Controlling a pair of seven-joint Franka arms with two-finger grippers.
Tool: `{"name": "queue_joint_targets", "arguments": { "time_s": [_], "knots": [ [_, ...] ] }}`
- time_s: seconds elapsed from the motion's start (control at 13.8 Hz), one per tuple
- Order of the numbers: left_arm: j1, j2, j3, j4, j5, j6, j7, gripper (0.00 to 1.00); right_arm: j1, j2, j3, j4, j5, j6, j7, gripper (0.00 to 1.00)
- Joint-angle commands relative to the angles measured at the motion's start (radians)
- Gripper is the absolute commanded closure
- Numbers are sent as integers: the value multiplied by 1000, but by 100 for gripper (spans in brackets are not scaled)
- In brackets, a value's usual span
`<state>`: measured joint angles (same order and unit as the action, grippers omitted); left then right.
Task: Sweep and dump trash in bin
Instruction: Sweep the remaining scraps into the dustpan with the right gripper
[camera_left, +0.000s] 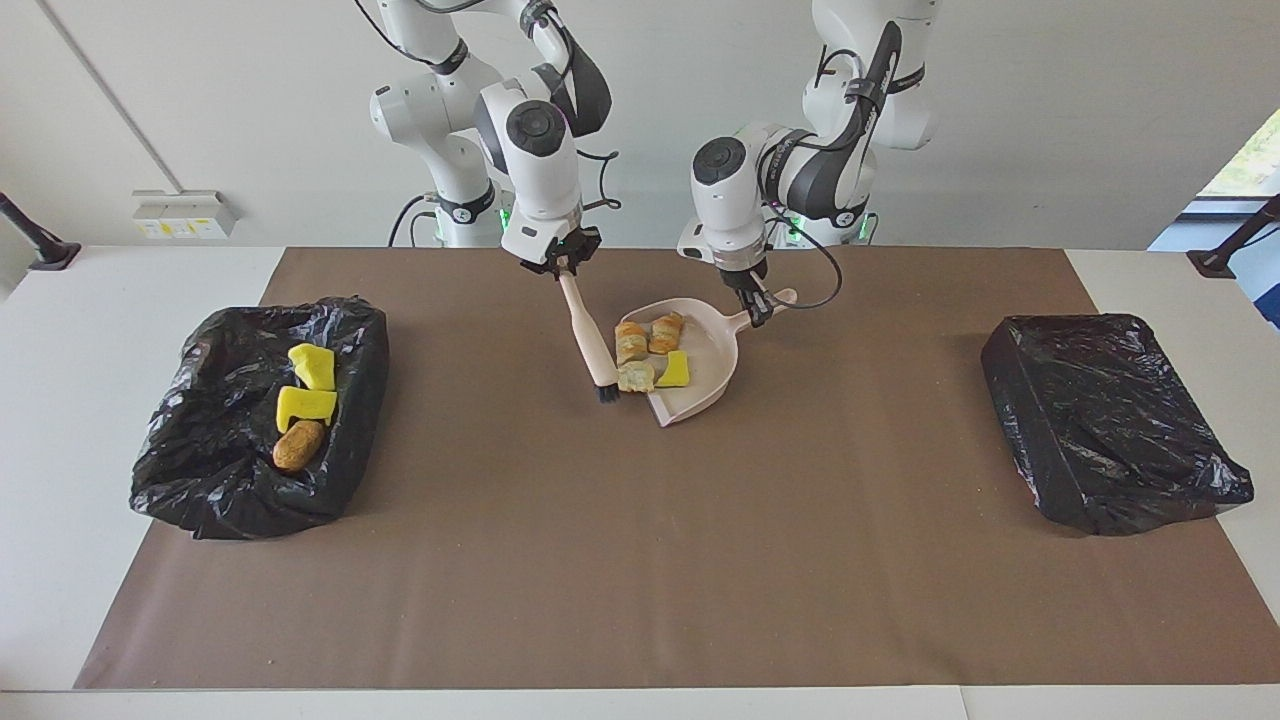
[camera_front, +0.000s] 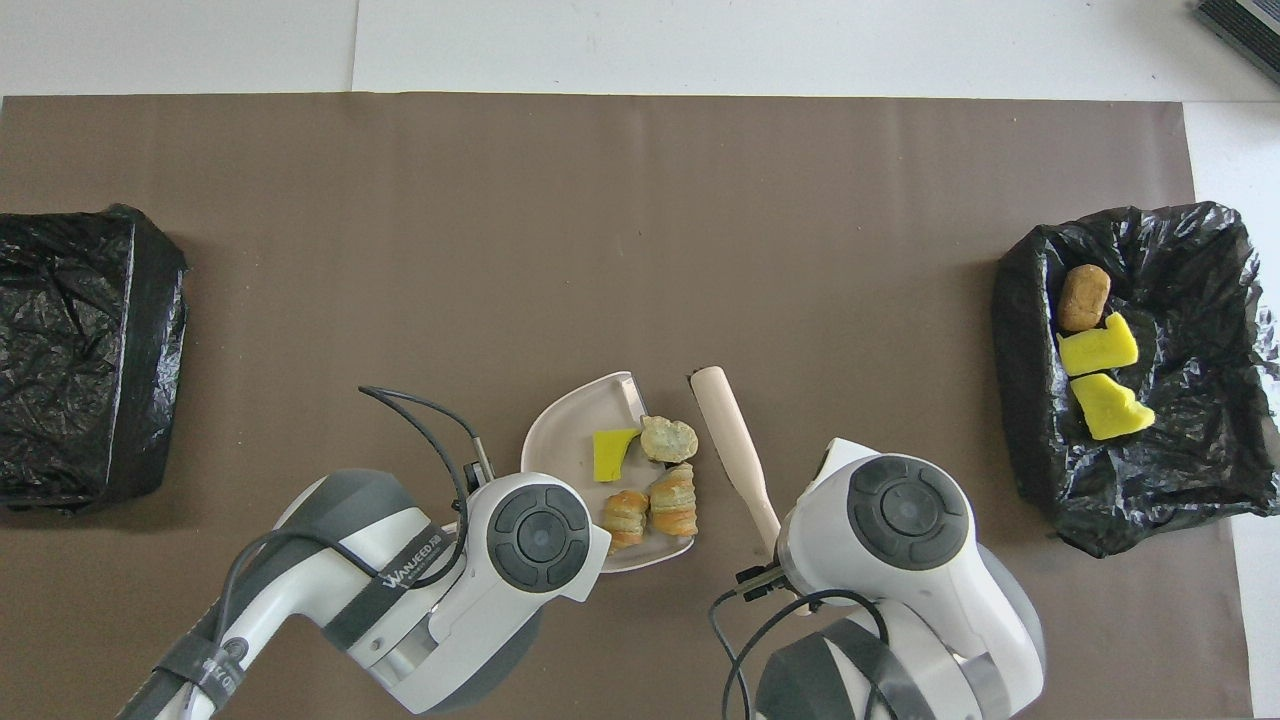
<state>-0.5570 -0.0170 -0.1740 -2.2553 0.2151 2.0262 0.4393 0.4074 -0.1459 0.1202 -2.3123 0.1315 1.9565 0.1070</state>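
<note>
Right gripper (camera_left: 560, 262) pinched shut on the handle end of a pale brush (camera_left: 586, 335), which slants down with its dark bristles at the brown mat (camera_left: 640, 560), just beside the open edge of the pink dustpan (camera_left: 715, 350). Left gripper (camera_left: 755, 300) closed tight on the dustpan handle, holding the pan near the middle of the mat, close to the robots. Four pieces of trash at the dustpan: a yellow bit (camera_left: 676, 370), two orange-brown lumps (camera_left: 667, 331) inside, and a pale greenish chunk (camera_left: 636, 377) at the open edge, nearest to the bristles. Three more pieces inside the open black-lined bin (camera_left: 200, 470) at the right arm's end of the table: two yellow bits (camera_left: 310, 366) and a tan lump (camera_left: 298, 445). Second black-wrapped bin (camera_left: 1110, 420) at the left arm's end.
</note>
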Motion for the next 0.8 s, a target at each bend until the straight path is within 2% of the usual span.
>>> {"name": "queue_joint_targets", "arguments": {
  "time_s": [0.0,0.22,0.51,0.73],
  "knots": [
    [-4,-23,8,-29,9,32,-19,100,7,124,10,53,-15,64,-27,100],
    [-4,-23,8,-29,9,34,-19,100,54,109,12,25,38,70,46,100],
    [-3,-21,8,-29,9,34,-19,100,116,66,15,-9,264,68,72,100],
    [-1,-21,8,-29,9,39,-19,100,111,48,13,-5,252,50,86,100]
  ]
}}
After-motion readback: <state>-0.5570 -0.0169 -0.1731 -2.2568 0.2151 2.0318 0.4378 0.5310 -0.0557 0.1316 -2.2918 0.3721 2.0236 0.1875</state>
